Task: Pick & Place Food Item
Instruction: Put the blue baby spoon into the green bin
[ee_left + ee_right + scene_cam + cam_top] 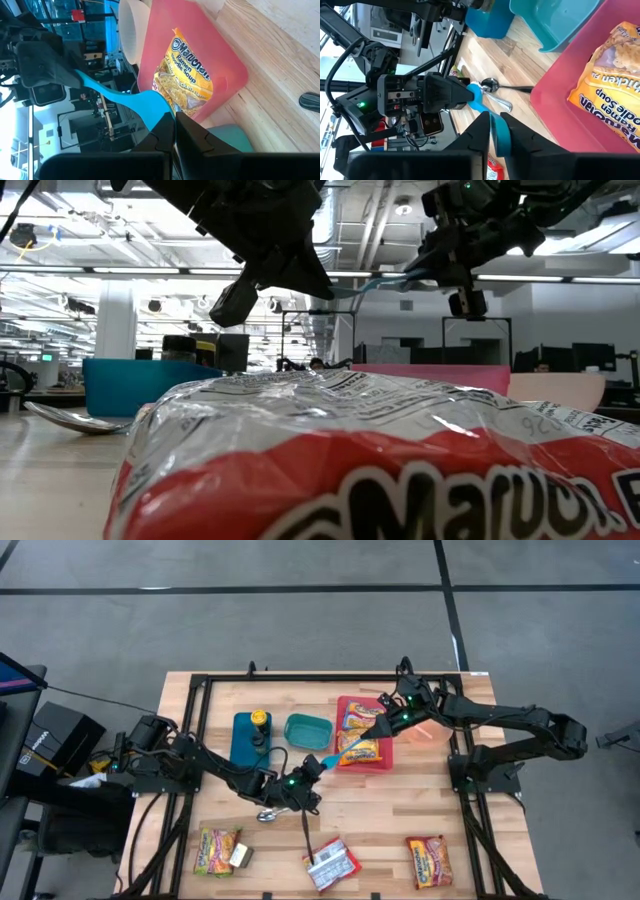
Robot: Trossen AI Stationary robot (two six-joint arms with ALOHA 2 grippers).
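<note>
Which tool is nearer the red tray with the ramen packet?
Right. The right tool hangs over the red tray's edge, gripping one end of a blue utensil. The left tool holds the other end, beside the tray's corner.

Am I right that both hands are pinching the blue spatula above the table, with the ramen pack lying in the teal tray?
Not quite. The ramen pack lies in the red tray, not the teal tray, which the high view shows beside it. The rest holds: the left hand and right hand each pinch an end of the blue spatula above the table.
</note>
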